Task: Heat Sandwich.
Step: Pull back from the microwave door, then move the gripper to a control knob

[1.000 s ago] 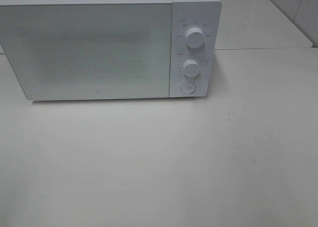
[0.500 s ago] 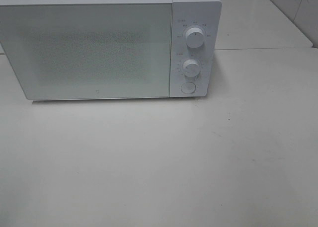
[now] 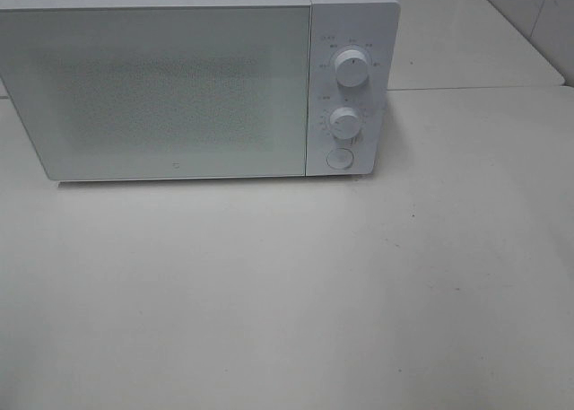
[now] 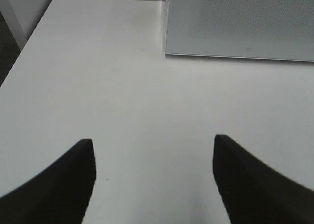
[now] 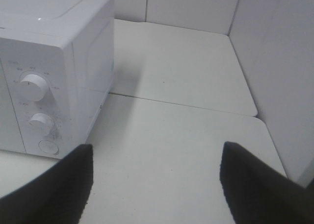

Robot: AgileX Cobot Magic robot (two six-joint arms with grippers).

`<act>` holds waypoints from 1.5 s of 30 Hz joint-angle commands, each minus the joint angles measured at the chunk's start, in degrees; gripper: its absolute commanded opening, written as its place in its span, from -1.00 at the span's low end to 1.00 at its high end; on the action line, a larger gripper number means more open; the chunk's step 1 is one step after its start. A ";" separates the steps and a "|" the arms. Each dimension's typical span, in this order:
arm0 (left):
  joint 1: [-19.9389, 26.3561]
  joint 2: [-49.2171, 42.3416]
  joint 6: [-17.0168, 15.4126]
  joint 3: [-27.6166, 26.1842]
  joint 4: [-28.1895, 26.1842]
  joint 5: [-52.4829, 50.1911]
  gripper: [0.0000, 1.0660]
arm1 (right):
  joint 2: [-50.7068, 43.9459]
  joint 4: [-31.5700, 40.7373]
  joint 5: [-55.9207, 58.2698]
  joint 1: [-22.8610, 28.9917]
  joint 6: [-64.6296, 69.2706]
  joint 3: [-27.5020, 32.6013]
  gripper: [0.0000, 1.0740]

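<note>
The sandwich is out of view in every frame. A white microwave (image 3: 197, 78) stands at the back of the table with its door shut; its two knobs (image 3: 351, 67) and a round button sit on the right panel. My left gripper (image 4: 153, 150) hangs open above bare tabletop, in front of the microwave's door corner (image 4: 169, 50). Right gripper (image 5: 156, 158) is open too, with nothing between its dark fingers (image 5: 255, 185), off to the side of the microwave's control panel (image 5: 34, 111). Neither arm shows in the exterior high view.
The pale table (image 3: 287, 293) spreads in front of the microwave. A seam and a second slab (image 5: 181, 67) lie behind on the right, with tiled walls (image 5: 274, 62) closing that corner. The table's left edge (image 4: 22, 52) drops to a dark floor.
Nothing moves in the exterior high view; the microwave stays shut and both arms stay out of that view.
</note>
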 commanded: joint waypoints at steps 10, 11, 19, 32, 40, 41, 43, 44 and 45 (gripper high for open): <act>0.11 -1.09 0.06 0.06 -0.17 -0.92 0.23 | 20.17 0.23 -20.80 6.93 -3.09 -0.46 0.33; 0.11 -1.09 0.06 0.06 -0.17 -0.92 0.23 | 21.60 0.23 -22.00 7.28 -3.09 -0.46 0.33; 0.11 -1.09 0.06 0.06 -0.17 -0.92 0.23 | 32.20 0.23 -30.65 11.92 1.43 -0.46 0.33; 0.11 -1.09 0.06 0.06 -0.17 -0.92 0.23 | 49.39 13.69 -44.46 23.15 1.03 -0.46 0.33; 0.11 -1.09 0.06 0.06 -0.17 -0.92 0.23 | 58.56 33.23 -59.87 30.42 -13.35 -0.57 0.33; 0.11 -1.09 0.06 0.06 -0.17 -0.92 0.23 | 59.53 35.07 -62.05 31.34 -14.84 -0.57 0.33; 0.11 -1.09 0.06 0.06 -0.17 -0.92 0.23 | 60.68 36.90 -64.11 32.09 -16.04 -0.57 0.33; 0.11 -1.09 0.06 0.06 -0.17 -0.92 0.23 | 62.68 39.08 -66.75 33.12 -17.19 -0.80 0.33; 0.11 -1.09 0.06 0.06 -0.17 -0.92 0.23 | 63.71 39.48 -67.61 33.46 -17.19 -1.20 0.33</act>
